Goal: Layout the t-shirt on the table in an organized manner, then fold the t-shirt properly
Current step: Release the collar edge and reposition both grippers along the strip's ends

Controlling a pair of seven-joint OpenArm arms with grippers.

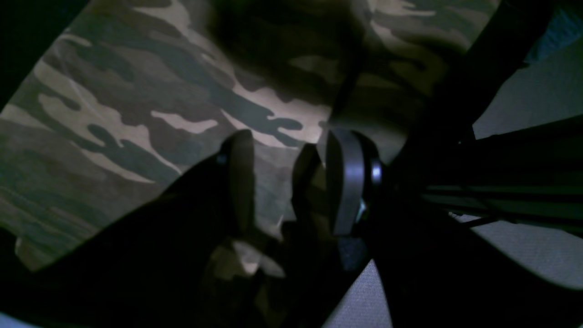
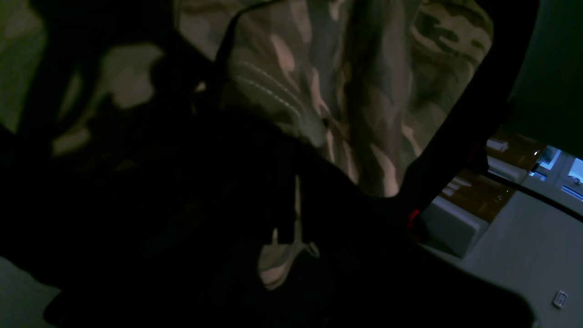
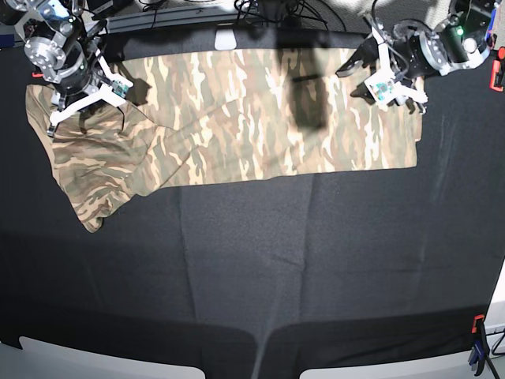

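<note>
The camouflage t-shirt (image 3: 260, 110) lies spread along the far side of the black table (image 3: 252, 276). Its left part is folded over and rumpled, with a sleeve (image 3: 87, 205) pointing toward the front. My left gripper (image 3: 352, 80) sits over the shirt's far right corner. In the left wrist view its fingers (image 1: 241, 177) stand apart, so the left gripper (image 1: 291, 141) is open with camouflage fabric (image 1: 136, 105) showing between and beneath them. My right gripper (image 3: 83, 99) is at the shirt's far left end. In the dark right wrist view the right gripper (image 2: 291, 218) is shut, and a sliver of fabric (image 2: 278, 266) pokes out of it.
A red clamp (image 3: 497, 73) grips the table's right edge. Another clamp (image 3: 476, 347) sits at the front right corner. Cables and a white block (image 3: 226, 37) run along the far edge. Black cloth stretches in front of the shirt, and pale floor (image 3: 102, 359) shows past the front edge.
</note>
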